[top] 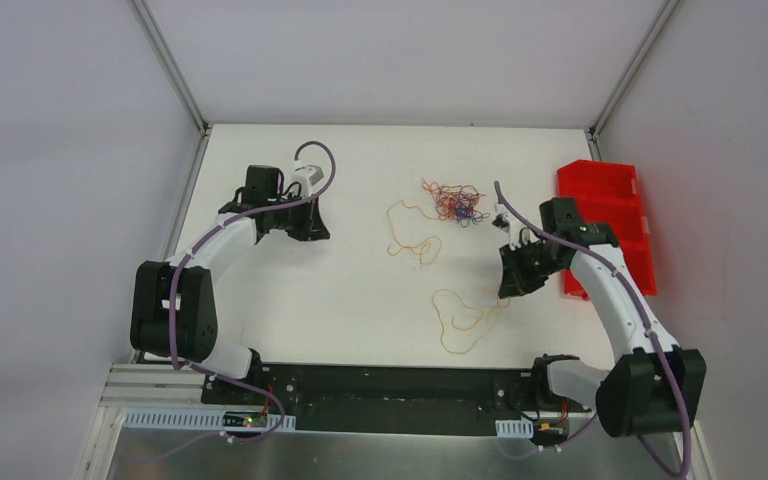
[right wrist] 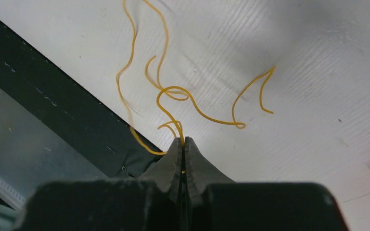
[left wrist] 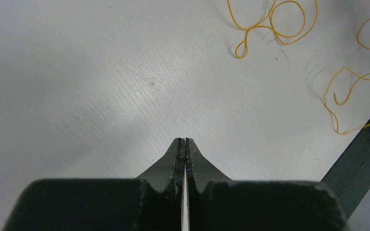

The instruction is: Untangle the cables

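Right gripper (right wrist: 183, 140) clamped on yellow cable (right wrist: 173, 88); left gripper (left wrist: 183, 140) closed, empty. Recommend drawing slowly toward 5 o'clock, away from tangle (top: 457, 203) at 12

- A red divided bin (top: 610, 215) sits at the far right edge.
- The white table (top: 360, 310) spreads wide, its surface faintly ribbed.
- A black strip (top: 400, 385) runs along the near edge.

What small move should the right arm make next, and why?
Probably draw the right gripper gently away from the tangle. Its jaws are shut with the orange-yellow cable running into the tips. That cable lies in loose loops, seemingly apart from the tangle, so a light pull should straighten it.
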`<state>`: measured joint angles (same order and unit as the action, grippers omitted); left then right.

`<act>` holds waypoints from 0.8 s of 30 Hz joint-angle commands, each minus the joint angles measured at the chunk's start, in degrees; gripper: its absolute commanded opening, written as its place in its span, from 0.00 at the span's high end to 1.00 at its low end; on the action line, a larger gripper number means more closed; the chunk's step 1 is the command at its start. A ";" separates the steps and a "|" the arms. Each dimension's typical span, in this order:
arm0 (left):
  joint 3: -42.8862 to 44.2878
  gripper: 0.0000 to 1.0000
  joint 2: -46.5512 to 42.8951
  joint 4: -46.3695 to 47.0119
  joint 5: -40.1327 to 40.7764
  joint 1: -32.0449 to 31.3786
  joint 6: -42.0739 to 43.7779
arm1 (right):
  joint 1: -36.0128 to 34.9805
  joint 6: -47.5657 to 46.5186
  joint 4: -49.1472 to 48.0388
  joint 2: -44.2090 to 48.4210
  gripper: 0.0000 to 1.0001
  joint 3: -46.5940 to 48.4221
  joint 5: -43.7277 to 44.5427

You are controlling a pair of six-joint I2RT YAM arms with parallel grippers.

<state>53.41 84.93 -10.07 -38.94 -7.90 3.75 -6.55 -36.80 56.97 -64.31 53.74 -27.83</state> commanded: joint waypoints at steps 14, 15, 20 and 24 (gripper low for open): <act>-0.58 1.00 -2.40 -2.66 -0.61 -0.38 0.17 | -8.48 0.80 -14.28 -11.37 0.93 -1.40 0.50; -0.70 1.00 -2.40 -2.74 -0.62 -0.36 0.11 | -8.77 2.05 -16.61 -11.67 0.98 -1.38 0.82; -1.25 1.00 -3.19 -3.29 -0.48 -0.35 0.89 | -10.69 2.17 -18.76 -8.86 0.95 -0.83 -2.87; -1.60 1.00 -2.86 -3.37 -0.81 -0.36 1.03 | -14.35 -1.39 -17.08 -10.26 0.91 -0.69 -2.18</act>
<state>52.36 83.96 -13.02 -38.87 -7.90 3.86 -17.98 -35.64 40.47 -74.85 52.64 -28.01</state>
